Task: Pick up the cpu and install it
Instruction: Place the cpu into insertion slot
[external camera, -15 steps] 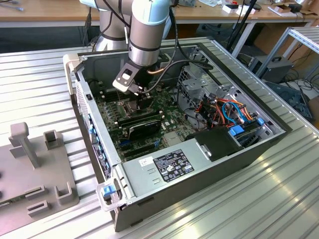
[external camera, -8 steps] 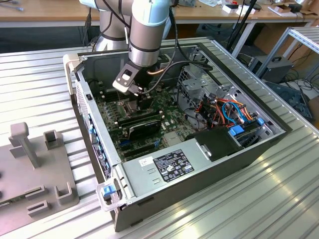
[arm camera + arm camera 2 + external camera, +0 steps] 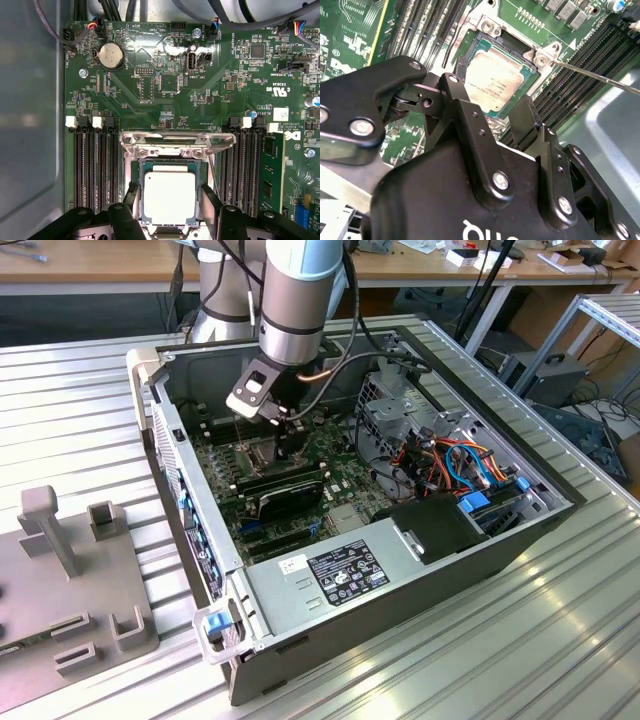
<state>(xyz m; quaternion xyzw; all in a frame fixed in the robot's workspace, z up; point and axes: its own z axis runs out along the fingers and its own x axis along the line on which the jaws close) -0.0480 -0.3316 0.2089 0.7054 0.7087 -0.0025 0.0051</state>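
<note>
On the ribbed table (image 3: pixel 80 410) an open case (image 3: pixel 420 610) stands, with a grey fixture (image 3: pixel 70 560) on the exterior view's left. At the case's near end lies the power supply (image 3: pixel 340 575), and just beyond it a black card (image 3: pixel 285 495) sits on the motherboard (image 3: pixel 165 85). Farther in, the arm (image 3: pixel 295 300) reaches down, with the gripper (image 3: pixel 285 435) low over the socket (image 3: pixel 139 200). In both wrist views the cpu (image 3: pixel 169 197) (image 3: pixel 492 82) lies flat in the socket, silver top up. The fingers (image 3: pixel 210 200) (image 3: pixel 455 100) are spread, one just beside each of two opposite sides of the socket, grasping nothing. The socket's metal frame (image 3: pixel 177 142) lies off the cpu at one edge. Memory slots (image 3: pixel 95 165) run along both sides. On the exterior view's right are coloured cables (image 3: pixel 460 465).
</note>
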